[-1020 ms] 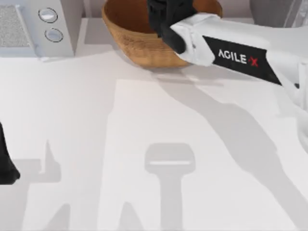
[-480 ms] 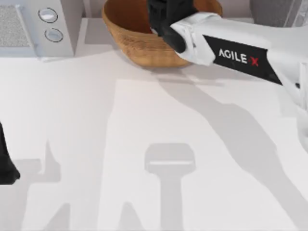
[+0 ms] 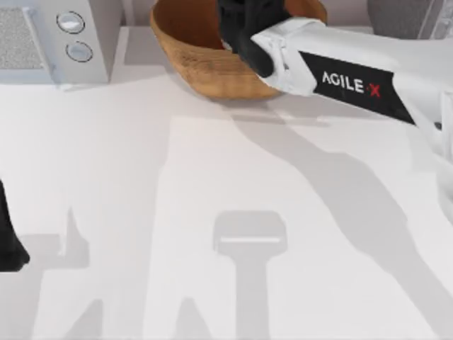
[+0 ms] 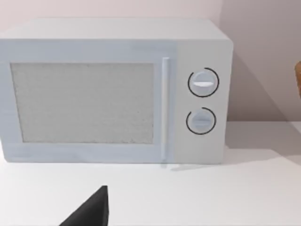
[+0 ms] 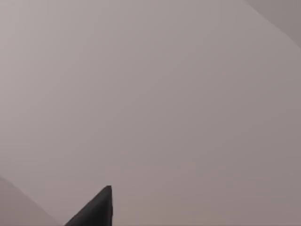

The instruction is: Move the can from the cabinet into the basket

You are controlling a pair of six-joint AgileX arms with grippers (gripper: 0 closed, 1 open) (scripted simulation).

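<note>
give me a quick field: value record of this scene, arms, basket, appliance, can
right arm: reaches across the table, its gripper over the tan woven wicker basket
left arm: parked at the top view's left edge, gripper low
basket: at the table's far edge, centre
appliance: white box with two round silver knobs, far left, door shut
can: cannot be made out
table: white surface

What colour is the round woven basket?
Tan-brown with a ribbed weave, clearest in the top view.
</note>
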